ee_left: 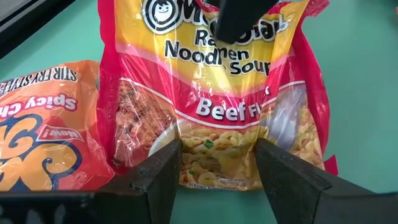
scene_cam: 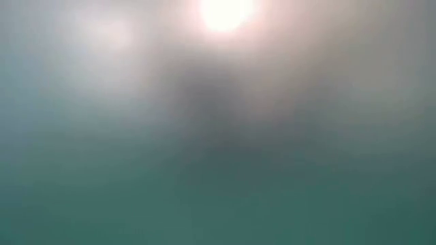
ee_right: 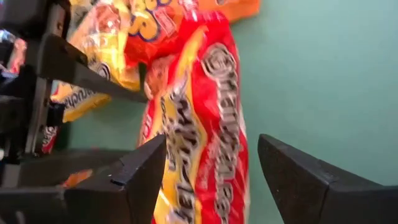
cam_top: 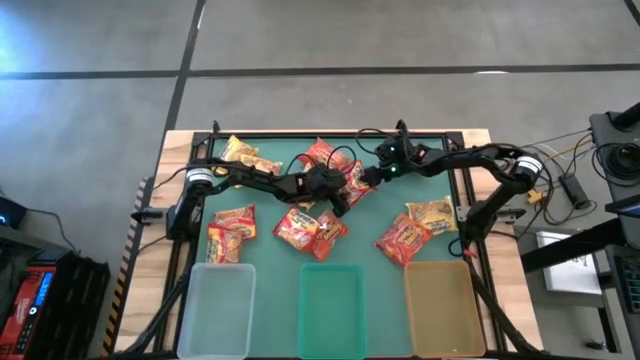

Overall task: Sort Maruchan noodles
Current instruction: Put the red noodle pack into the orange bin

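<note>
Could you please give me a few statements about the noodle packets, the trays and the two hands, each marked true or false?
1. All three trays are empty. True.
2. The left hand straddles a Beef-flavor packet. True.
3. The right hand is shut with nothing between its fingers. False: it is open, a red packet between its fingers.
4. Every packet lies in a tray. False: they lie on the green mat.

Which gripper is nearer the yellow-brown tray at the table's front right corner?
Right. The right gripper sits mid-table, up and left of the yellow-brown tray; the left gripper is beside it, farther left.
</note>
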You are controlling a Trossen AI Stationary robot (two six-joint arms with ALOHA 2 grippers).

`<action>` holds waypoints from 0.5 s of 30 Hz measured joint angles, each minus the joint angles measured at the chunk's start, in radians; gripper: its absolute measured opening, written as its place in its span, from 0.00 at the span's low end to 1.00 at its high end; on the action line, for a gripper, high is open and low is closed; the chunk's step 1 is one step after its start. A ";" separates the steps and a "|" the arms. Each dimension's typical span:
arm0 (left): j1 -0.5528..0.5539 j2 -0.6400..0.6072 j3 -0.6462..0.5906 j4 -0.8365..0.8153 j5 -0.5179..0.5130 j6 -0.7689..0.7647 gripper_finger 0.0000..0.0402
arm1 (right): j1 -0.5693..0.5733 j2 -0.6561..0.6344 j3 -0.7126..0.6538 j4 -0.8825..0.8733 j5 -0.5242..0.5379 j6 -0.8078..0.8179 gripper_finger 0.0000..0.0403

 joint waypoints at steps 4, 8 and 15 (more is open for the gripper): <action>0.000 0.000 -0.001 0.000 -0.002 -0.003 0.48 | 0.000 0.042 0.000 0.051 -0.016 0.002 0.61; 0.000 0.000 -0.001 0.002 -0.005 -0.016 0.48 | 0.013 0.081 0.000 0.117 -0.052 0.009 0.61; -0.001 0.001 -0.003 0.010 -0.030 -0.035 0.48 | 0.045 0.142 0.000 0.212 -0.057 0.011 0.56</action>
